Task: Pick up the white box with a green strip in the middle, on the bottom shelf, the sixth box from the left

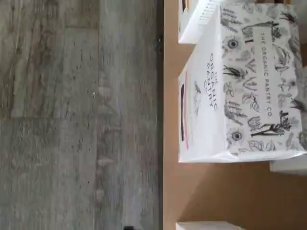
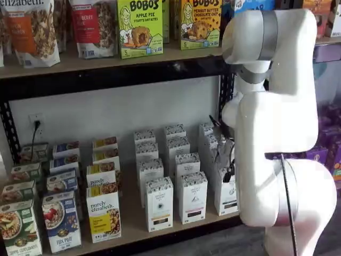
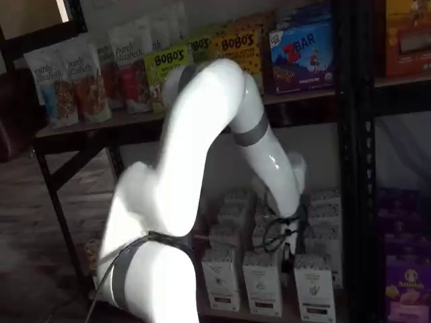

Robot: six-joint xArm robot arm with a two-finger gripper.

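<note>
The white box [image 2: 226, 193] is seen standing at the front right of the bottom shelf [image 2: 133, 226], not yet lifted. The arm [image 3: 269, 158] is lowered among the cartons; the pincer's opening cannot be told. Grasping and lifting remain.

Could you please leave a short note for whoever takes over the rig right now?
Gripper: low in front of the right-hand column of white cartons. Its fingers are mostly hidden by the arm and a cable, so I cannot tell whether it is open or shut.
The white box: upright at the front of the bottom shelf, not lifted.
Done: the approach to the box.
Left: grasp it, lift it and draw it off the shelf.
</note>
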